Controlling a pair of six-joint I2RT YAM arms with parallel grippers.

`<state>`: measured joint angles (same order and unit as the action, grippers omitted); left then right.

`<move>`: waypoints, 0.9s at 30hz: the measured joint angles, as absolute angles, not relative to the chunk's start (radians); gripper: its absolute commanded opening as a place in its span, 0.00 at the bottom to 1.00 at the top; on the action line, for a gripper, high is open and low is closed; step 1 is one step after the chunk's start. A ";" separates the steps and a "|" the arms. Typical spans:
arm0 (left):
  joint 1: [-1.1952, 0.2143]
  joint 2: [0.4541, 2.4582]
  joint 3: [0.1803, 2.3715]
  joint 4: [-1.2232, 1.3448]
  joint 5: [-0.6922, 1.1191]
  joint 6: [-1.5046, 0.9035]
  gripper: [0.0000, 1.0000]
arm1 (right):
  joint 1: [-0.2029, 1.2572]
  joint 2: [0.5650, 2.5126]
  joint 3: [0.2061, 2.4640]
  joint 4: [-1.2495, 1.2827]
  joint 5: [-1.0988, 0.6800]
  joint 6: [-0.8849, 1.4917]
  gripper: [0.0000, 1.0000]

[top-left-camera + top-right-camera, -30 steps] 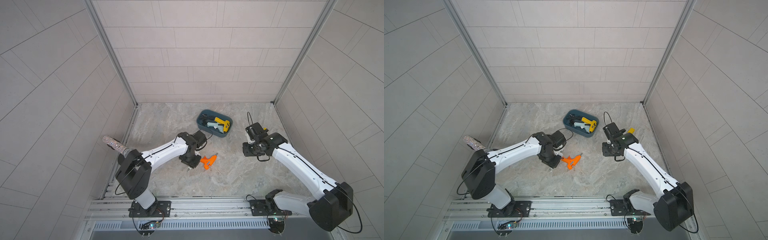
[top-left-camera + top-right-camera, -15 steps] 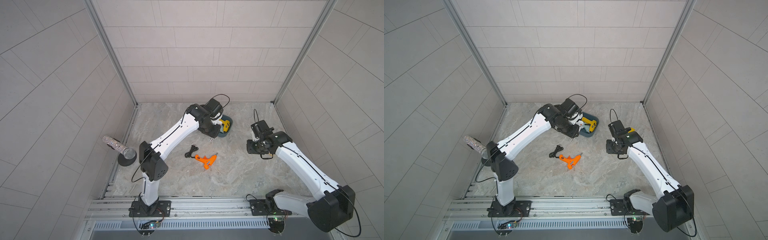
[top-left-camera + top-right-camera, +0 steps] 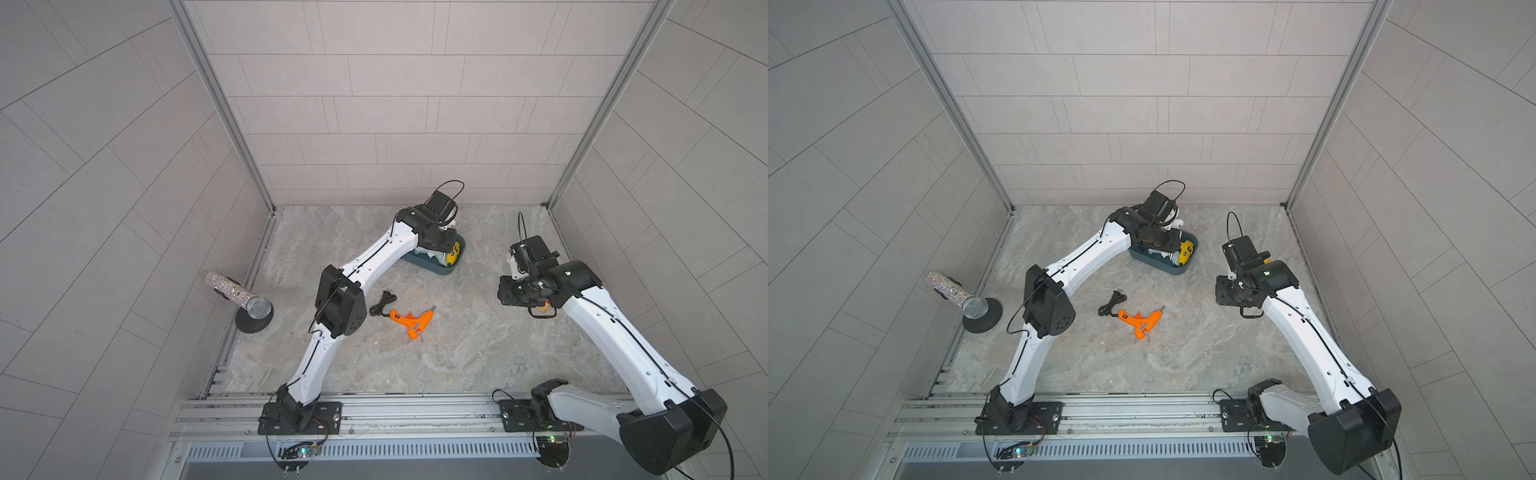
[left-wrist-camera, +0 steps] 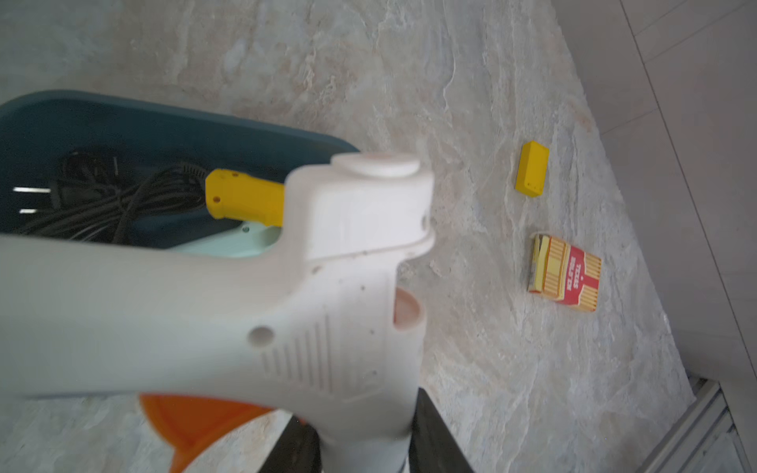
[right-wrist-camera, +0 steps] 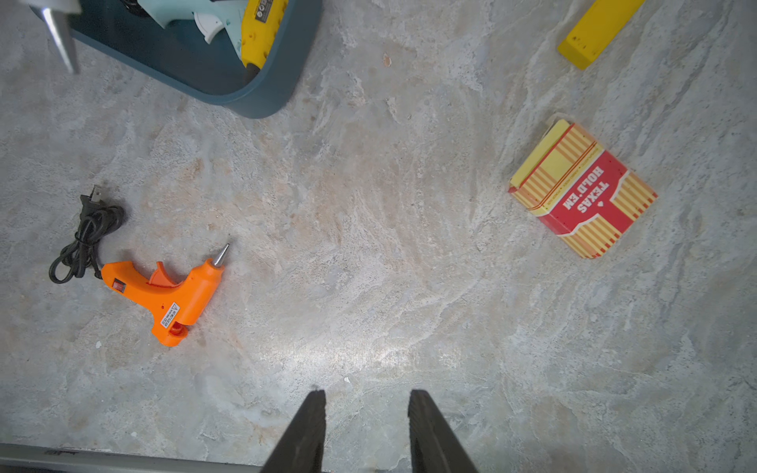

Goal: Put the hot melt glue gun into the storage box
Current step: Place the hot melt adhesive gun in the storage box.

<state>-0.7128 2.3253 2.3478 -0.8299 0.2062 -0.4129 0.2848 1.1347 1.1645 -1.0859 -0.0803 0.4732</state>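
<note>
Gripping white glue gun: left gripper

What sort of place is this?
Probably a lab robot cell: grey panel walls enclose a marble-look table, with the left arm and right arm bolted to a metal rail.

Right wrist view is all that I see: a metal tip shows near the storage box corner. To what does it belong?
Observer: It seems the nozzle of a white glue gun, which the left gripper holds by the barrel.
Operator: Is that gun above the box?
Observer: In both top views the left wrist hangs over the storage box and hides most of it.
Operator: What else lies in the box?
Observer: A coiled black cable with a plug, beside the yellow glue gun.
</note>
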 measured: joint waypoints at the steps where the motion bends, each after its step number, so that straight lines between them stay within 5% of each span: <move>1: -0.712 2.352 2.374 -0.818 0.208 -0.424 0.20 | 0.285 1.129 1.162 -1.086 -0.080 0.476 0.40; 27: -0.648 2.555 2.394 -0.741 0.138 -0.649 0.18 | 0.248 1.058 1.104 -1.078 -0.080 0.492 0.41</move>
